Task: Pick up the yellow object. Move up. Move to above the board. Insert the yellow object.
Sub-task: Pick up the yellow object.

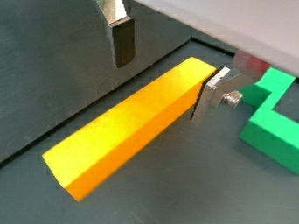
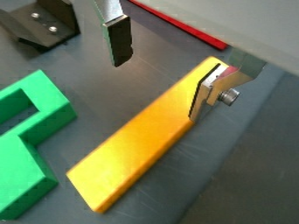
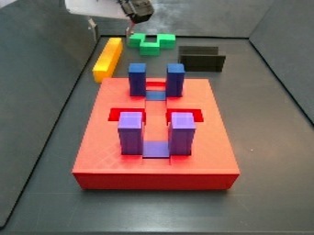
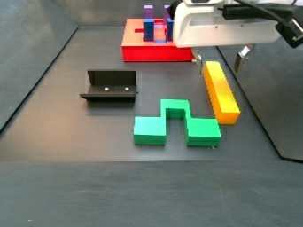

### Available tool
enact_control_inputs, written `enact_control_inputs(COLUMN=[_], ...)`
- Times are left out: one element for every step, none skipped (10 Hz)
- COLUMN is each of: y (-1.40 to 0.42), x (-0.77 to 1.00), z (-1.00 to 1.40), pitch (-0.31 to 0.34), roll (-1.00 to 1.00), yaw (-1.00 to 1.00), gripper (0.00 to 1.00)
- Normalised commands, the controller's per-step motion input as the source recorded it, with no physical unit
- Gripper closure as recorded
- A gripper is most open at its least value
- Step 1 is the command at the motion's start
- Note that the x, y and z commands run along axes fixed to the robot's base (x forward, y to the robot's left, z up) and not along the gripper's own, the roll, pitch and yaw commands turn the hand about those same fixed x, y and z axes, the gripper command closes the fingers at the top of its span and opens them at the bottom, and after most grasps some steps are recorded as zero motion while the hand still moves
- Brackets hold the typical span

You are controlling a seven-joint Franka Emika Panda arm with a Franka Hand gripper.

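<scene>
Dark floor is carrying the yellow bar (image 2: 152, 144); my claw (image 2: 163, 63) is hovering wide above its middle, straddling it for pickup.

The dark floor (image 4: 71, 106) carries the board (image 3: 153, 151), yellow object (image 4: 219, 89), green notched block (image 4: 175, 124) and fixture (image 4: 110, 86); the gripper (image 2: 163, 66) hangs above the bar's middle, fingers spread.

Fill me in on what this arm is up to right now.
The gripper is above the middle of the yellow bar, which lies flat on the dark floor. Its jaws are open: both fingers stand clear of the bar. Nothing is lifted yet. The green block lies beside the bar, and the red board with its blue and purple blocks waits further off.
</scene>
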Motion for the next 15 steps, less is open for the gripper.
enact_control_inputs(y=[0.00, 0.00, 0.01, 0.06, 0.11, 0.11, 0.11, 0.08, 0.02, 0.01, 0.00, 0.00, 0.00, 0.00, 0.00], x=[-0.22, -0.24, -0.29, -0.17, 0.00, 0.00, 0.01, 0.00, 0.00, 0.00, 0.00, 0.00, 0.00, 0.01, 0.00], z=[-0.24, -0.24, -0.25, -0.24, -0.19, -0.14, -0.15, -0.20, -0.32, -0.34, -0.37, -0.34, -0.29, -0.26, -0.22], pitch=[-0.009, -0.003, -0.019, -0.016, 0.000, 0.000, 0.000, 0.000, 0.000, 0.000, 0.000, 0.000, 0.000, 0.000, 0.000], roll=[0.11, 0.14, 0.09, 0.00, 0.00, -0.03, -0.03, -0.02, 0.00, 0.00, 0.00, 0.00, 0.00, 0.00, 0.00], yaw=[-0.28, -0.25, -0.16, -0.06, 0.00, 0.00, 0.00, 0.00, 0.00, 0.00, 0.00, 0.00, 0.00, 0.00, 0.00], gripper=[0.00, 0.00, 0.00, 0.00, 0.00, 0.00, 0.00, 0.00, 0.00, 0.00, 0.00, 0.00, 0.00, 0.00, 0.00])
